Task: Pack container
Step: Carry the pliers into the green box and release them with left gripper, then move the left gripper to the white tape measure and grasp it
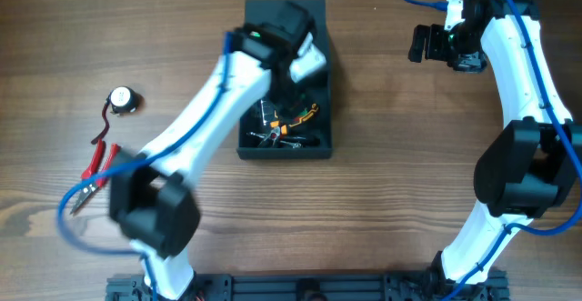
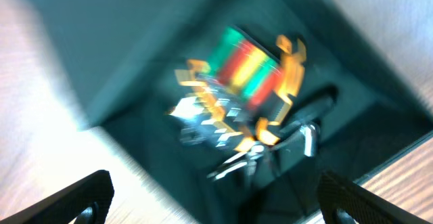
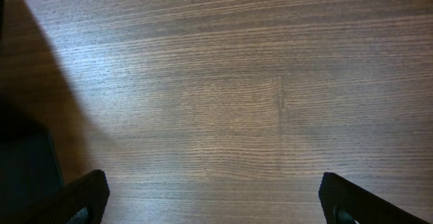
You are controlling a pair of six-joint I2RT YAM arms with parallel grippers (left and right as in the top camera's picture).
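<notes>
Hovering above the dark teal-grey matte rectangular container (image 1: pixel 324 119) at the far middle of the brown wooden table (image 1: pixel 391 201), my left claw (image 2: pixel 215 190) gapes wide, gripping nothing, while my right claw (image 3: pixel 213 190), equally wide and empty, hangs farther right.

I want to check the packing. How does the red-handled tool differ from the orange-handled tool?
Place: the red-handled tool lies on the table, left of the container; the orange-handled tool lies inside the container, among other small items. Colour: the red-handled tool has red handles, the orange-handled tool has orange ones. Shared: both are hand tools, much smaller than the container.
</notes>
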